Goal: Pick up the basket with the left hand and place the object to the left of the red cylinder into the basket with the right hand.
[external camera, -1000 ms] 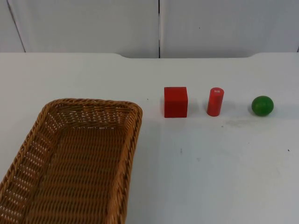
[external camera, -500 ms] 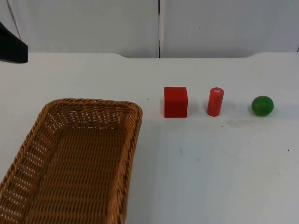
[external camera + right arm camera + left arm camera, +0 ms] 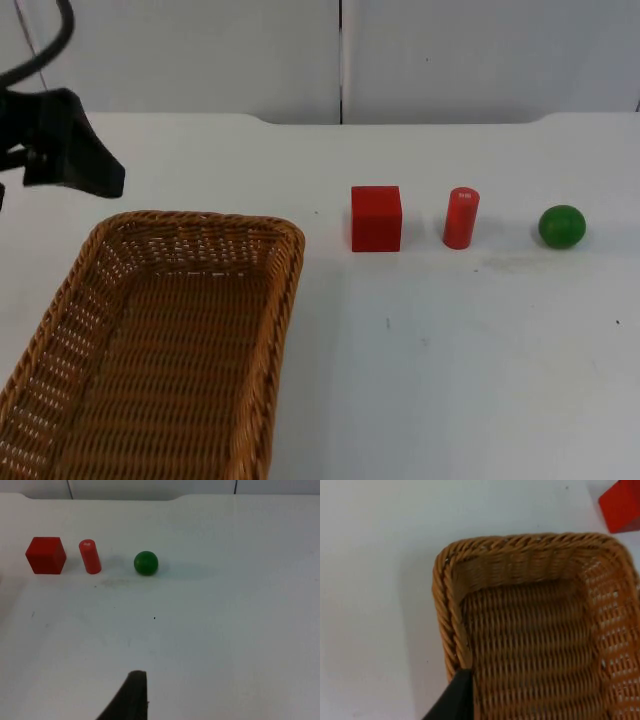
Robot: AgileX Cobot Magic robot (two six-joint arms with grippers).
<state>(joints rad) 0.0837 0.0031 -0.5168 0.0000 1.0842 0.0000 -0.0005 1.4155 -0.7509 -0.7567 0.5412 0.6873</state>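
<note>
- The brown woven wicker basket (image 3: 160, 340) is set on the white table (image 3: 450, 380), the left gripper (image 3: 75, 160) near its far rim; finger state cannot be told.
- The red cube (image 3: 376, 218) is placed just left of the red cylinder (image 3: 461, 217).

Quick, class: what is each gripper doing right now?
Left gripper: above the table behind the basket, holding nothing.
Right gripper: waits above the table, holding nothing.
</note>
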